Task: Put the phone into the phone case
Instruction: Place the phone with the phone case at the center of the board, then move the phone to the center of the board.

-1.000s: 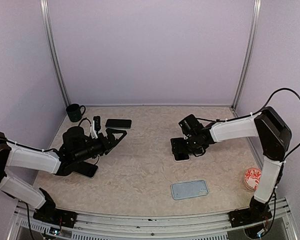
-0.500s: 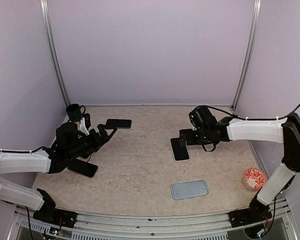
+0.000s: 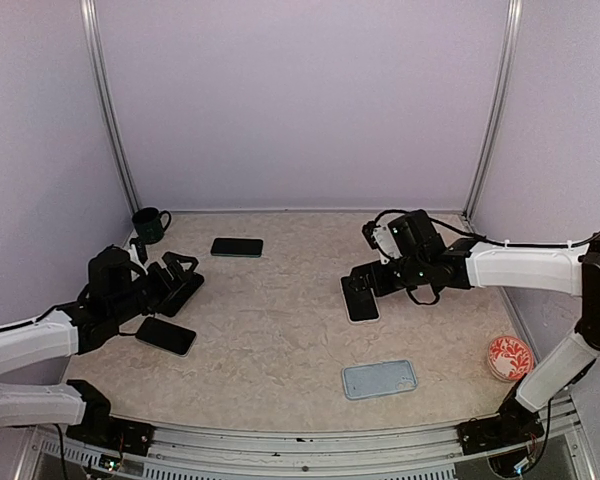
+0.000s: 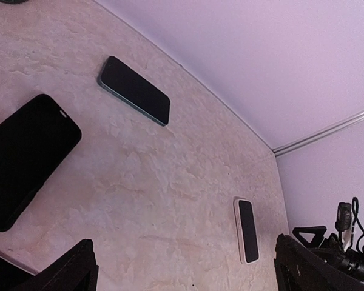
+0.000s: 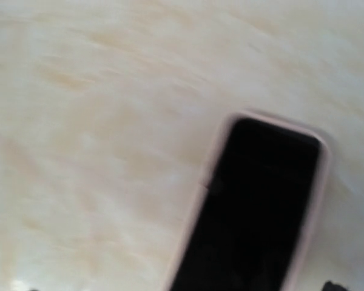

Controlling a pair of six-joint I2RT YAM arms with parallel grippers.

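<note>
A light blue phone case (image 3: 380, 379) lies flat and empty near the front of the table. A black-screened phone with a pale pink rim (image 3: 360, 300) lies right of centre, and it fills the lower right part of the blurred right wrist view (image 5: 255, 206). My right gripper (image 3: 366, 279) hovers just over its far end, with the jaws spread to the frame edges and nothing held. My left gripper (image 3: 177, 281) is open and empty at the left. Below it lies a black phone (image 3: 165, 336), which also shows in the left wrist view (image 4: 27, 160). Another dark phone (image 3: 237, 247) lies at the back.
A dark green mug (image 3: 150, 224) stands in the back left corner. A small red-and-white dish (image 3: 507, 356) sits at the right edge. The left wrist view also shows the back phone (image 4: 134, 91) and the pale-rimmed phone (image 4: 247, 230). Purple walls enclose the table.
My left gripper has drawn back to the left, away from the table's middle. My right gripper has lifted off the pale-rimmed phone as its arm stretched out, and now hangs over the phone's far end.
</note>
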